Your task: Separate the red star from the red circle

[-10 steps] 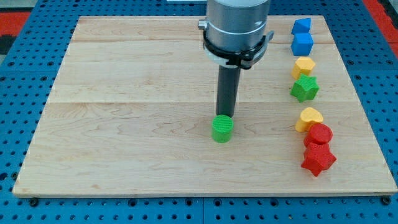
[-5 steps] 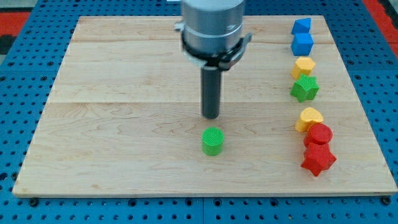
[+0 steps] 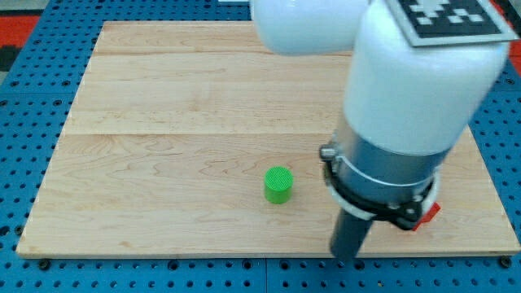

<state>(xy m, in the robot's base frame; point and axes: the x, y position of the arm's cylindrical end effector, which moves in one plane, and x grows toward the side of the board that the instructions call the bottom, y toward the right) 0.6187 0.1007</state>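
Observation:
The arm fills the view's right side and hides most blocks there. My tip [image 3: 346,255] is near the board's bottom edge, to the lower right of the green cylinder [image 3: 278,185]. Only a small red corner of the red star [image 3: 428,213] shows past the arm's collar, to the right of my tip. The red circle is hidden behind the arm.
The wooden board [image 3: 163,122] lies on a blue pegboard [image 3: 24,122]. The arm body hides the blue, yellow and green blocks along the view's right edge.
The arm has swung from the board's upper middle down to the lower right, now covering the right column of blocks. The green cylinder was nudged slightly down-left earlier and has stayed put since.

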